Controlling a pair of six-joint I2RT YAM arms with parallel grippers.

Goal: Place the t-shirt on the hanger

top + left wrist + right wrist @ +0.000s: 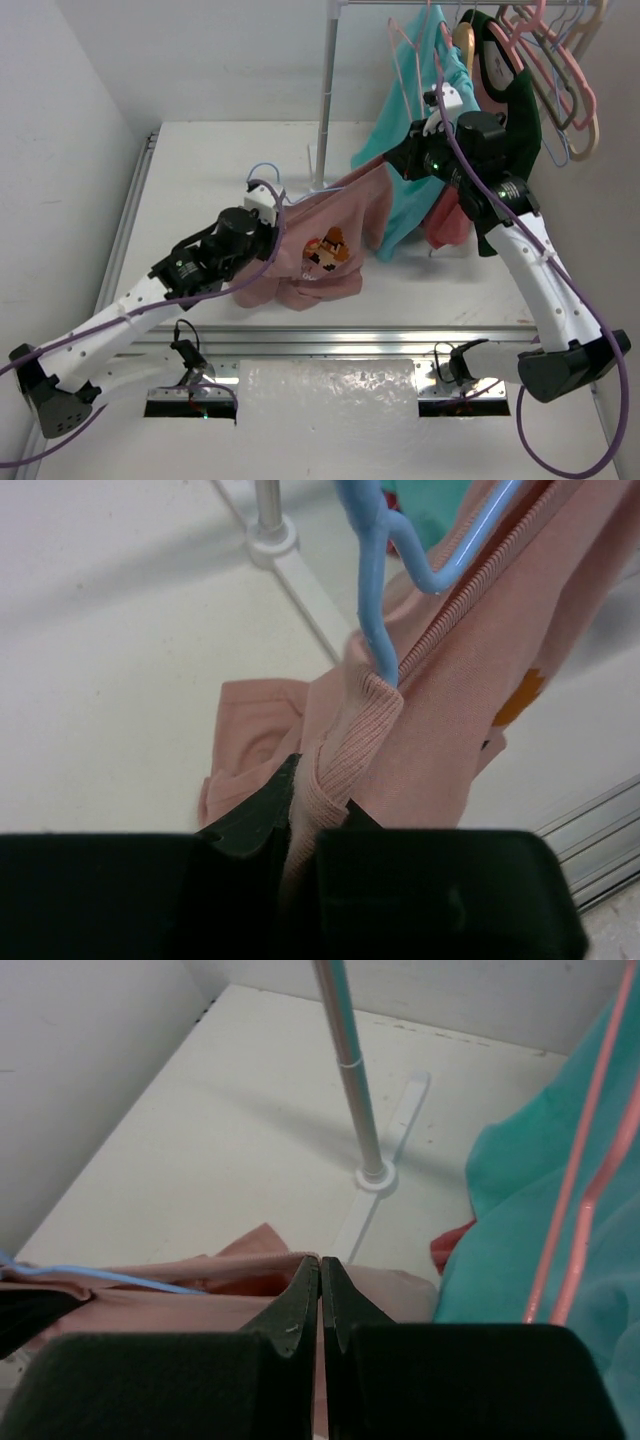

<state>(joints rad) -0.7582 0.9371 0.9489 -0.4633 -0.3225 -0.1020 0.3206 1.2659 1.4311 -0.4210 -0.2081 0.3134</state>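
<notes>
From above: saw the t-shirt point(325, 245) strung between both arms, print facing near, lower part sagging onto the counter point(200, 170). Found the left fingers point(272, 205) clamped at its left end, just beneath the hook of the hanger point(262, 170). Found the right fingers point(400, 162) pinched on its far-right end, raised, close against the teal shirt point(425, 120) and below the pink hangers point(545, 70) on the rack point(328, 80).

Left wrist: showed the left fingers point(275, 800) fully closed on the ribbed collar, the hanger's point(375, 600) blue neck dropping into that collar just beyond. Could not tell how far the wire shoulders sat inside.

Right wrist: showed the right fingers point(310, 1290) fully closed on a thin fold of pink cloth, blue wire trailing off left.

Risked losing either thin pinch under a harder stretch, dropping shirt and hanger together, with apparently only cloth carrying the wire. Risked also tipping the hanger out through the neck hole, or snagging the teal shirt beside the right arm.

Noted a plain white matte counter, white walls left and far, a metal rail along the near edge, and the rack's white foot standing far of centre.
</notes>
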